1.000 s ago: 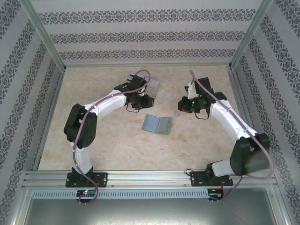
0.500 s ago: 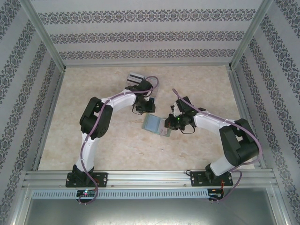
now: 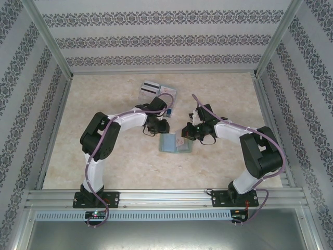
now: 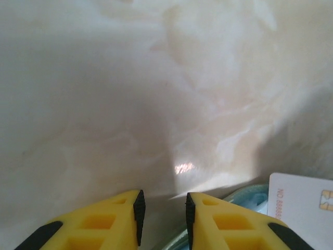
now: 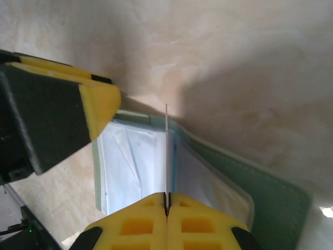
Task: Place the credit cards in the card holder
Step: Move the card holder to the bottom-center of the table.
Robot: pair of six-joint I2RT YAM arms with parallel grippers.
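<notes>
The right gripper (image 5: 167,198) is clenched on a credit card (image 5: 166,151) held edge-on, with the open card holder (image 5: 270,198) directly beneath its fingertips. The left gripper (image 4: 162,208) sits close alongside, jaws parted and empty. Spare cards (image 3: 151,88) lie beyond it.

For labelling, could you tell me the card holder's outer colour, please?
The card holder is sage green; right wrist view.

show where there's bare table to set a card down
Free: the table strip between the card holder and the near rail, and between the left arm and left wall. Crowded: at the holder, where left gripper and right gripper meet, and behind it by the spare cards.
</notes>
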